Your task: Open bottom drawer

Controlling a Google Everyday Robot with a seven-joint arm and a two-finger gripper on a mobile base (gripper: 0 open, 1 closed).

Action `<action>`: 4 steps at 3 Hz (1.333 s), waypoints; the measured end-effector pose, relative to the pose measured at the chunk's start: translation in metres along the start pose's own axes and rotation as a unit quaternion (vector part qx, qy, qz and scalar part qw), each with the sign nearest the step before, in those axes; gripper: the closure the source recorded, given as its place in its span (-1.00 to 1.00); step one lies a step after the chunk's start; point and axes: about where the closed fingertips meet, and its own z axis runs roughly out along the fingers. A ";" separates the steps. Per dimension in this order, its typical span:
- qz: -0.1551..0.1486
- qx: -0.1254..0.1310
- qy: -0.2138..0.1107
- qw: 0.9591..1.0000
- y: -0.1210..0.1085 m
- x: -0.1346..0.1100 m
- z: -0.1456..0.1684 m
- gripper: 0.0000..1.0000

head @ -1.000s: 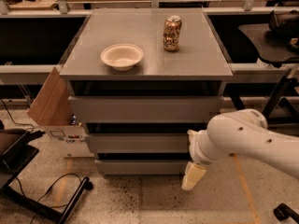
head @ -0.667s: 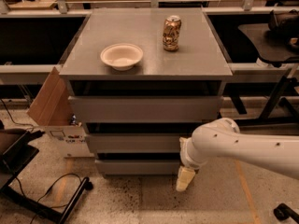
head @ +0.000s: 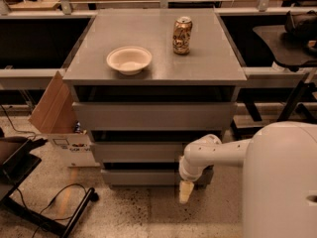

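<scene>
**Operator:** What has changed since the earlier frames?

**Technician:** The arm [head: 277, 182] has travelled left. The pincer [head: 185, 192] now sits further left along the lowest drawer front than it did a second ago. Nothing else has shifted.

**Operator:** List the items, largest first.

**Technician:** The white arm fills the lower right corner. Its forward link reaches left to a rounded wrist. The grey cabinet [head: 153, 115] stands at centre with three drawers stacked one above another. Its top is the counter [head: 208, 58]. The bottom drawer [head: 143, 177] is the lowest front, just above the speckled floor, and it looks pushed in. An open cardboard box [head: 52, 108] leans against the cabinet's left side. A cream bowl [head: 129, 59] rests on the counter toward the front left. A crumpled drink can [head: 182, 35] stands upright behind and to the right of the bowl, apart from it.

**Operator:** Where is the pincer, and what is its state?

**Technician:** It points down below the wrist, in front of the right part of the bottom drawer, its tip near the floor. It is wide open, but I cannot tell whether it touches the drawer.
</scene>
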 end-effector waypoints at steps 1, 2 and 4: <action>0.001 -0.002 0.000 1.000 0.001 0.000 0.003 -1.00; 0.006 -0.012 0.021 1.000 0.004 0.007 0.029 -1.00; -0.002 -0.008 0.079 0.997 0.001 0.040 0.074 -1.00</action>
